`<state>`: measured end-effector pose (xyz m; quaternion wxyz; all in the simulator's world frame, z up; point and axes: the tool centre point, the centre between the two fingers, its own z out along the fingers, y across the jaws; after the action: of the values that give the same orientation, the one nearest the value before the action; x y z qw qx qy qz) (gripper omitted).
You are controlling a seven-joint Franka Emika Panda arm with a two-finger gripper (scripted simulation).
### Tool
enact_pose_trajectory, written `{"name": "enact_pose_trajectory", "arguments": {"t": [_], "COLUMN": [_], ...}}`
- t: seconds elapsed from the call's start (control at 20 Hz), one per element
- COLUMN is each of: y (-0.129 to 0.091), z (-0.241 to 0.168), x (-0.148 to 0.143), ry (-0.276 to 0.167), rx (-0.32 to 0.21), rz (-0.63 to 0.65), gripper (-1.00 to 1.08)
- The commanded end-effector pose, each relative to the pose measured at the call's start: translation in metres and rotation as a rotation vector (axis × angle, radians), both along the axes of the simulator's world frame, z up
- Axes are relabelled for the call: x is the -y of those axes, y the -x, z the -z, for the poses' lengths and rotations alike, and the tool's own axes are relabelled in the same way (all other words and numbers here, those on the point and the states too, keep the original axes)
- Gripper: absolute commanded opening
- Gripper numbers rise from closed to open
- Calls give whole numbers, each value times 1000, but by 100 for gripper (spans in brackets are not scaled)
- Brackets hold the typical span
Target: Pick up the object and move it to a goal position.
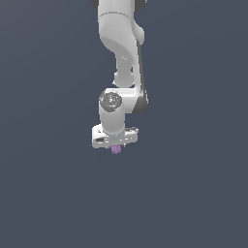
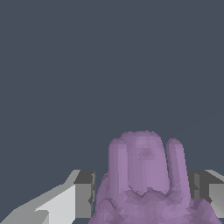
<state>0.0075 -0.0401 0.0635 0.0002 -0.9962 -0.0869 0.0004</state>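
step: carry, judging by lift | white claw (image 1: 116,145) clamped on tiny pale purple lumpy object (image 1: 116,149), frame centre | next: translate to goal, marker not visible

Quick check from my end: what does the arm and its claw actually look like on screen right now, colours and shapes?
The arm is glossy white with rounded, tubular links and dark grey to black panels along one side. A round grey cap marks the wrist joint. The claw has a flat, wide white body; in the wrist view its fingers are blocky, light and dark grey. No cables show.
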Motion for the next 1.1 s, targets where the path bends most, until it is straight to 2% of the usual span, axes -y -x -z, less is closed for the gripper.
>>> {"name": "enact_pose_trajectory", "arguments": {"t": [0.0, 0.55, 1.05], "y": [-5, -34, -47], "z": [-16, -102, -131], "x": [-1, -4, -5], "ry": [0, 0, 0], "rx": [1, 1, 1], "rz": [0, 0, 1], "gripper": [-100, -100, -100]}}
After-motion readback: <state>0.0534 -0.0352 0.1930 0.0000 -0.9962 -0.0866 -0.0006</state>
